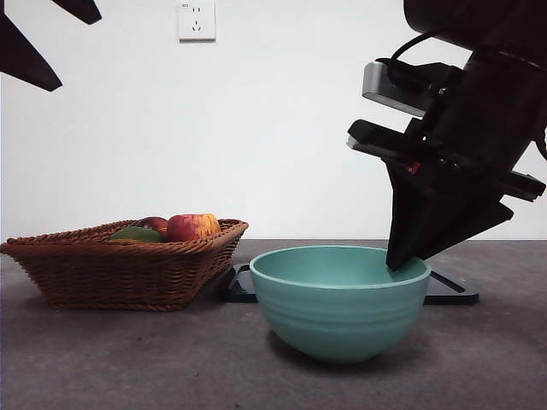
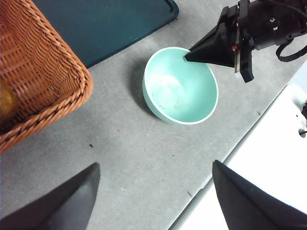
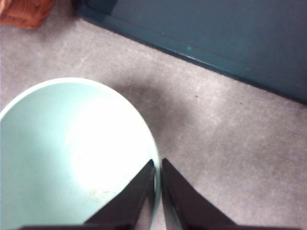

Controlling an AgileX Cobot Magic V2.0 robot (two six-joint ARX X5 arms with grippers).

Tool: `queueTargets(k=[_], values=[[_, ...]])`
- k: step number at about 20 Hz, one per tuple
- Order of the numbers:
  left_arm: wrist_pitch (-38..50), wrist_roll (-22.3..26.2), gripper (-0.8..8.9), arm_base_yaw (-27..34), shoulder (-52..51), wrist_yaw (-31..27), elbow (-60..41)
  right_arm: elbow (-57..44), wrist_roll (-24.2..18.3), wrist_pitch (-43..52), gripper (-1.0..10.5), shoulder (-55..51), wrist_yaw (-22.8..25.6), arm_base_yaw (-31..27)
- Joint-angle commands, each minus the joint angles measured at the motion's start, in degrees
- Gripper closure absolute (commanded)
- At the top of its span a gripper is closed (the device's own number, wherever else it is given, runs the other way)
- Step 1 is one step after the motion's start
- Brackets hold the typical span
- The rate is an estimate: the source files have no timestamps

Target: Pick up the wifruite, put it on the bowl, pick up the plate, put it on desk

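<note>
The teal bowl (image 1: 339, 299) stands on the desk (image 1: 128, 359) and is empty inside (image 2: 180, 86). My right gripper (image 3: 158, 165) is shut on the bowl's rim (image 3: 156, 191), with one jaw inside and one outside. It reaches down from the upper right (image 1: 402, 256) and also shows in the left wrist view (image 2: 188, 57). A dark red fruit lies in the wicker basket (image 1: 120, 273) between a green fruit and the apple. A flat dark teal plate (image 1: 449, 290) lies behind the bowl. My left gripper (image 2: 153, 201) hangs open, high over the desk and holding nothing.
The wicker basket (image 2: 33, 81) stands left of the bowl, holding a red-yellow apple (image 1: 192, 226) and a green fruit (image 1: 135, 233). The dark plate (image 3: 230, 43) reaches behind both. The desk's edge (image 2: 230, 158) runs close to the bowl. A black tip of the waiting arm (image 1: 30, 51) shows top left.
</note>
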Motion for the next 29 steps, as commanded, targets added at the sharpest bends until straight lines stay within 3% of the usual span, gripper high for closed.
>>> queueTargets(k=[1, 3, 5, 10, 14, 16, 21, 27, 29], values=[[0.3, 0.7, 4.39, -0.3, 0.4, 0.2, 0.7, 0.4, 1.4, 0.4, 9.1, 0.6, 0.1, 0.5], [0.3, 0.7, 4.39, -0.3, 0.4, 0.2, 0.7, 0.4, 2.6, 0.4, 7.3, 0.6, 0.1, 0.7], [0.3, 0.7, 4.39, -0.3, 0.4, 0.2, 0.7, 0.4, 3.5, 0.4, 6.7, 0.4, 0.1, 0.7], [0.3, 0.7, 4.39, -0.3, 0.4, 0.2, 0.7, 1.3, 3.7, -0.7, 6.7, -4.9, 0.1, 0.7], [0.3, 0.7, 4.39, -0.3, 0.4, 0.2, 0.7, 2.1, 3.5, -6.5, 6.7, -15.0, -0.2, 0.7], [0.3, 0.7, 4.39, -0.3, 0.4, 0.2, 0.7, 2.1, 3.0, -10.2, 6.7, -20.7, -2.0, 0.7], [0.5, 0.7, 4.39, -0.3, 0.4, 0.2, 0.7, 2.1, 3.0, -19.4, 6.7, -32.3, -12.3, 0.7], [0.3, 0.6, 4.43, -0.3, 0.4, 0.2, 0.7, 2.1, 2.1, -24.2, 6.7, -35.6, -12.2, 0.7], [0.2, 0.7, 4.84, -0.3, 0.4, 0.2, 0.7, 2.1, 2.1, -24.5, 6.7, -35.5, -12.2, 0.7]])
